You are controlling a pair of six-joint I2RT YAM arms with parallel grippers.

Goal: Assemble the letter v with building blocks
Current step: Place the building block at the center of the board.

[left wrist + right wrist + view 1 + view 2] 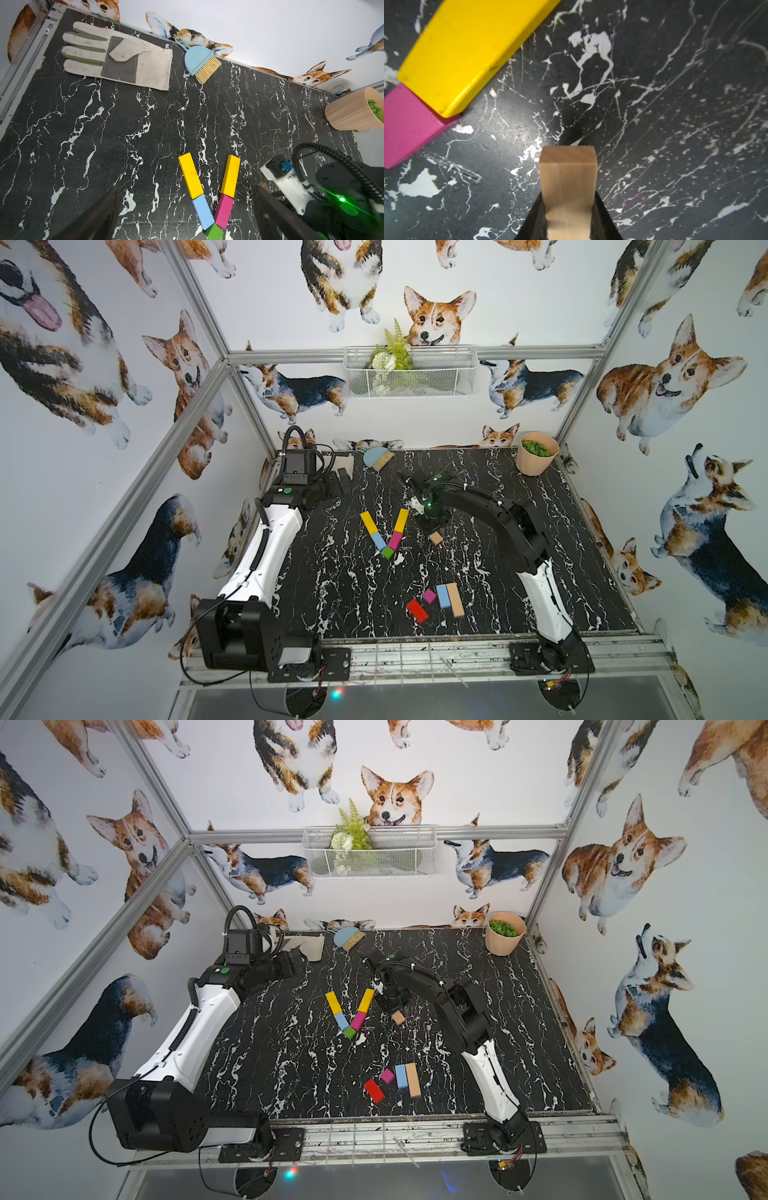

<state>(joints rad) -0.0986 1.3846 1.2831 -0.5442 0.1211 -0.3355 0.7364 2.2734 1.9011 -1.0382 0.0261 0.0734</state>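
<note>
As the blocks lie now, five of them make a V in the middle of the table (pixel 519 580).
- Left stroke: yellow bar (pixel 371 522), then blue block (pixel 379 540), laid end to end.
- Right stroke: second yellow bar (pixel 401 520), then magenta block (pixel 394 540), touching.
- Green stub (pixel 387 552) sits at the point, against both strokes.

All five lie flat, and the strokes spread toward the rear wall. The paint is bright. The left wrist view shows dark scuffs on the yellow bar.

Four spares lie near the front edge, well apart from the V: red block (pixel 417 610), magenta stub (pixel 429 595), blue bar (pixel 443 595) and tan bar (pixel 455 600). The last two lie side by side.

Right arm (pixel 490 510) reaches in from the front right, elbow raised, wrist pointing down just beside the V's right stroke. Right gripper (pixel 569 199) is clamped on a tan stub (pixel 568 166) of plain wood with visible grain. The stub is near the second yellow bar but apart from it. I cannot tell whether it touches the table.

Left arm (pixel 266 547) is bent at the rear left. Left gripper (pixel 340 483) has its fingers spread wide, holds nothing, and is well apart from the V.
</note>
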